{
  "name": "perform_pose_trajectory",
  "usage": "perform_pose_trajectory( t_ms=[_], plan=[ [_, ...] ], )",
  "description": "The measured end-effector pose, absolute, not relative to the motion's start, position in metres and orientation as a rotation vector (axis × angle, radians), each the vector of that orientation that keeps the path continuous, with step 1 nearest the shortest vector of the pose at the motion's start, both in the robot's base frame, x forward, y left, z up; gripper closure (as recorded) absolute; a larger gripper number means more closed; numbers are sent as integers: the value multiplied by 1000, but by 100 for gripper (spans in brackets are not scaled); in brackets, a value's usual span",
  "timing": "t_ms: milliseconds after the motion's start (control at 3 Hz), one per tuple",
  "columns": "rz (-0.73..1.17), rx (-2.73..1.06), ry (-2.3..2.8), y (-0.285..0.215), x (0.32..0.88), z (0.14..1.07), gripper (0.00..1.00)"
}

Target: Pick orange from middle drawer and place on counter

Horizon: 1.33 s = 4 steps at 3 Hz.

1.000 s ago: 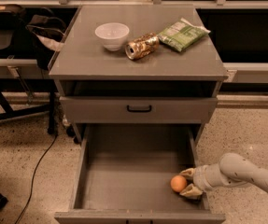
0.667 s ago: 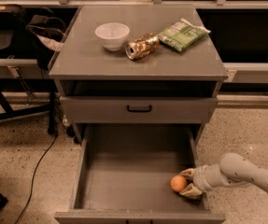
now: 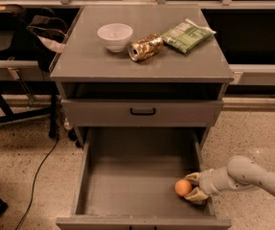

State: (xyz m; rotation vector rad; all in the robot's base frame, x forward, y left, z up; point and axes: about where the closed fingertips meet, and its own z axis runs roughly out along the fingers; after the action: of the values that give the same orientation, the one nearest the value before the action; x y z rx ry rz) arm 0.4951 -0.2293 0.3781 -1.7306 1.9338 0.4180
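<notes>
The orange (image 3: 182,187) lies on the grey floor of the open middle drawer (image 3: 127,176), near its front right corner. My gripper (image 3: 193,188) reaches over the drawer's right wall on a white arm (image 3: 252,176). Its fingers (image 3: 192,177) are closed on the orange, one behind it and one in front. The counter (image 3: 89,56) is the flat grey top of the cabinet above.
On the counter stand a white bowl (image 3: 115,36), a gold can (image 3: 145,47) lying on its side and a green snack bag (image 3: 187,35). A shut drawer front with a black handle (image 3: 143,111) sits above the open drawer. Chairs and a cable are at the left.
</notes>
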Motion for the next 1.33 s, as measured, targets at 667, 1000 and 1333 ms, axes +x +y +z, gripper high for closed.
perform_pose_trajectory(
  t_ms=[667, 1000, 1333],
  plan=[
    [564, -1654, 1809, -224, 503, 442, 100],
    [643, -1645, 1697, -213, 499, 498, 100],
    [743, -1623, 1529, -208, 499, 546, 100]
  ],
)
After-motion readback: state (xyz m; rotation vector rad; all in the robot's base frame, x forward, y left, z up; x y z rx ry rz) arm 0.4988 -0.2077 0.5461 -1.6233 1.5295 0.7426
